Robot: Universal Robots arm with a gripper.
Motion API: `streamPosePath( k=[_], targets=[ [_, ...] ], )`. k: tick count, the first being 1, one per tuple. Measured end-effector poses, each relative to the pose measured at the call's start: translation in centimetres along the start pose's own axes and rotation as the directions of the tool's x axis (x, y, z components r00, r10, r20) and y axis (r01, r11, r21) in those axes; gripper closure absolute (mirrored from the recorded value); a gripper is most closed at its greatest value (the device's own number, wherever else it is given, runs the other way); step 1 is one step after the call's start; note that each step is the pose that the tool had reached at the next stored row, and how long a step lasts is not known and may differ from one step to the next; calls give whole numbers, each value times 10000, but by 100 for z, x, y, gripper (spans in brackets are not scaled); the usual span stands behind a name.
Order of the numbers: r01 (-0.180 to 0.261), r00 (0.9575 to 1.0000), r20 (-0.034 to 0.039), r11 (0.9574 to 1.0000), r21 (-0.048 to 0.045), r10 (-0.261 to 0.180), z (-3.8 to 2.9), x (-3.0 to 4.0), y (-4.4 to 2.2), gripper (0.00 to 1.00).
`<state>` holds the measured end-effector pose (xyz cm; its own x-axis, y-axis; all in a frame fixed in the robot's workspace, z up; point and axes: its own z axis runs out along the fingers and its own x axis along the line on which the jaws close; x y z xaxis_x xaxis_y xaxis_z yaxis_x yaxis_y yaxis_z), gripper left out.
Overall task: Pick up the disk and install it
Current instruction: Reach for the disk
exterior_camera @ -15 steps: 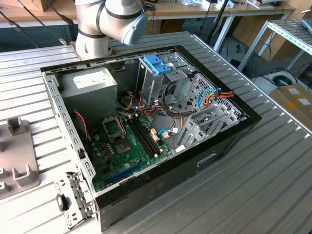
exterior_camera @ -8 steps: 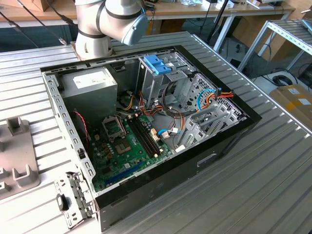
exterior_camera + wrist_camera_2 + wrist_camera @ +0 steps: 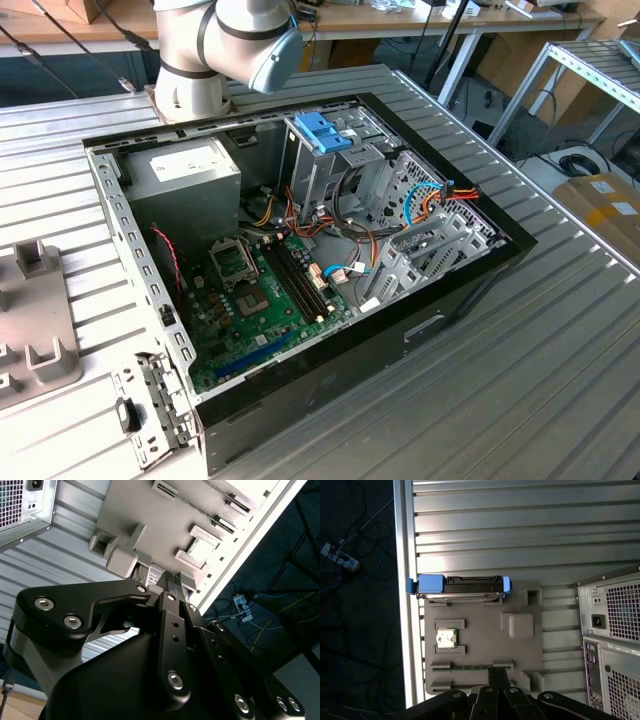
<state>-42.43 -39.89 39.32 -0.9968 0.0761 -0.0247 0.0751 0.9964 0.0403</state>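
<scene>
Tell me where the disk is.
In the first wrist view, the disk stands on edge in the grey holder plate, by the table edge, apart from the computer case.

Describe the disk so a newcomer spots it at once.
On the ribbed metal table, beside the rear of the computer case, lies a grey parts tray. The disk stands on edge in the slot at one end of it. Unlike the square processor chip and the thin memory stick, it is dark and flat, with light blue plastic along its edges.
</scene>
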Motion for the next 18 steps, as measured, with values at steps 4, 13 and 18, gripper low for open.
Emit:
streamPosePath(
  k=[4, 13, 18],
  targets=[
    [0, 10000, 0, 10000, 0, 0, 0, 11, -1, 90],
    [0, 10000, 1, 10000, 0, 0, 0, 39, -3, 90],
    [0, 10000, 1, 10000, -1, 0, 0, 57, -4, 90]
  ],
)
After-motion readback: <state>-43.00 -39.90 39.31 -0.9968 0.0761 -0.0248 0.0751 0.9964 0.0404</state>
